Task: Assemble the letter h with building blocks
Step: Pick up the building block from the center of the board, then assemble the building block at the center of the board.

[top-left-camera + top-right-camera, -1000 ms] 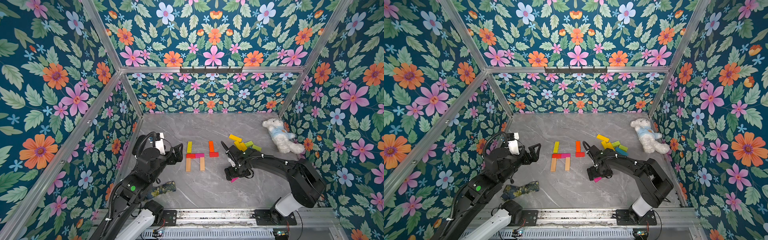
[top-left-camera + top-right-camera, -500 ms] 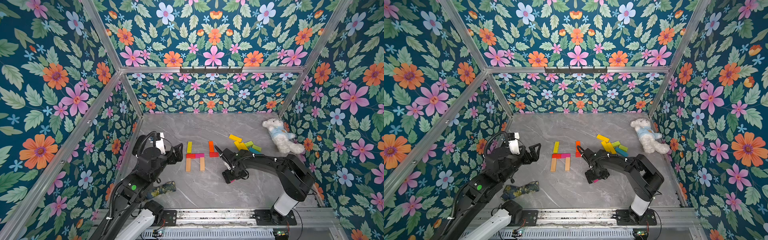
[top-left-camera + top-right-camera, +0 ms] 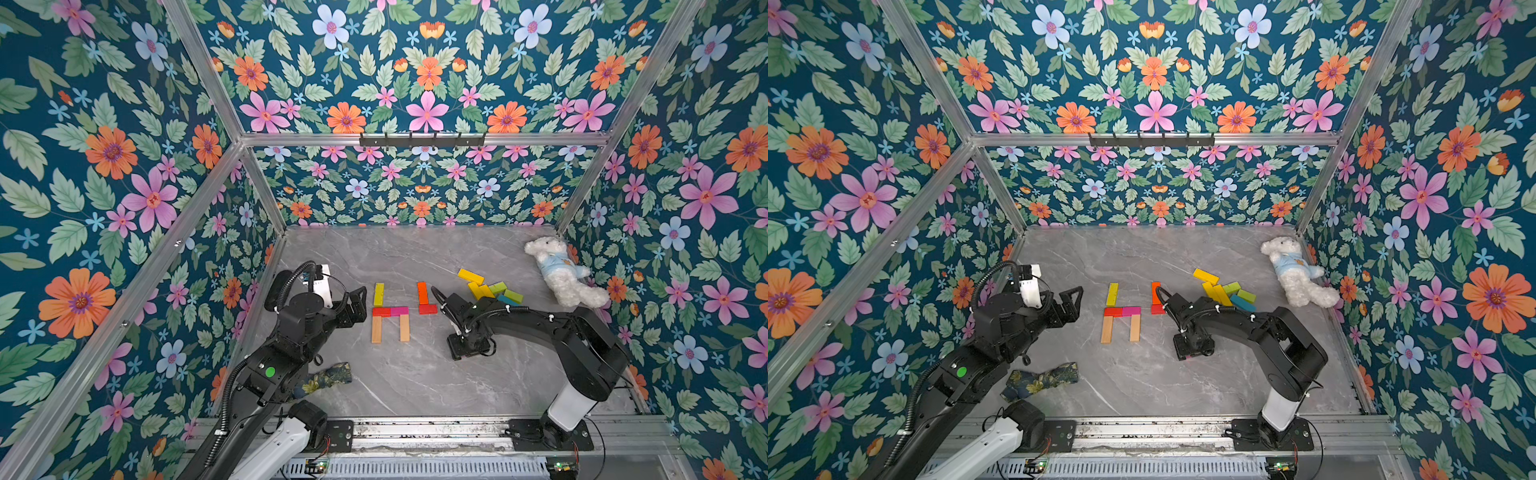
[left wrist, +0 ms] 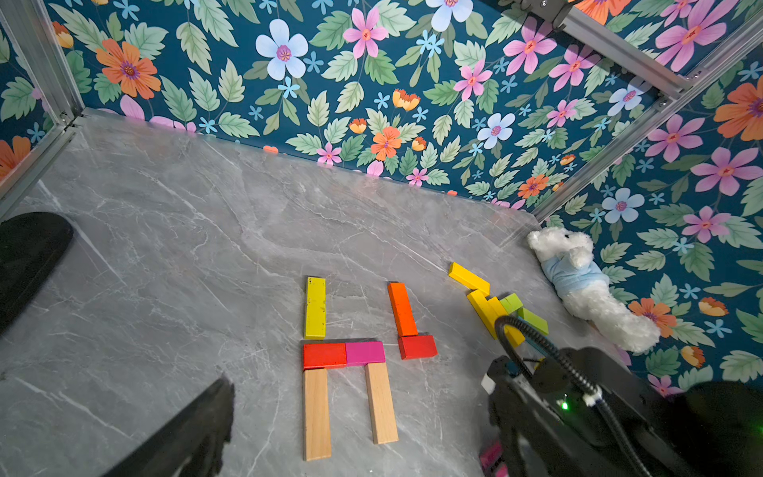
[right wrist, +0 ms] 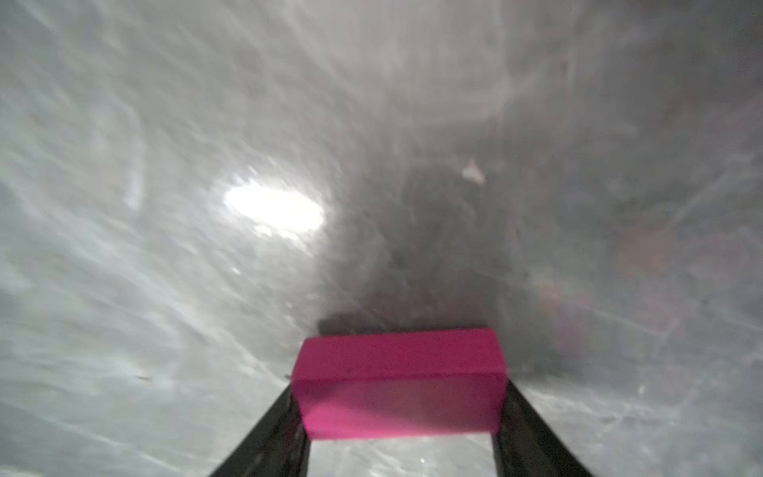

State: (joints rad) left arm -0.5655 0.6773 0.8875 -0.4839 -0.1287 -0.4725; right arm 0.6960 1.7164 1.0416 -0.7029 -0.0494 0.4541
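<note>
The right gripper [image 5: 399, 396] clamps the pink block [image 5: 398, 355] at its tips, low over the table [image 3: 415, 386], near-right of the orange block [image 3: 422, 292] and red block [image 3: 428, 308], left gripper [image 3: 360, 306] wide open, so a shallow grip could let it twist and knock them.

Grey marbled table [image 3: 415, 257], teal floral walls [image 3: 83, 166], a magenta block [image 5: 398, 384], black fingers [image 5: 268, 446].

Bright even light, right wrist view blurred (white glare spot [image 5: 274, 210])
</note>
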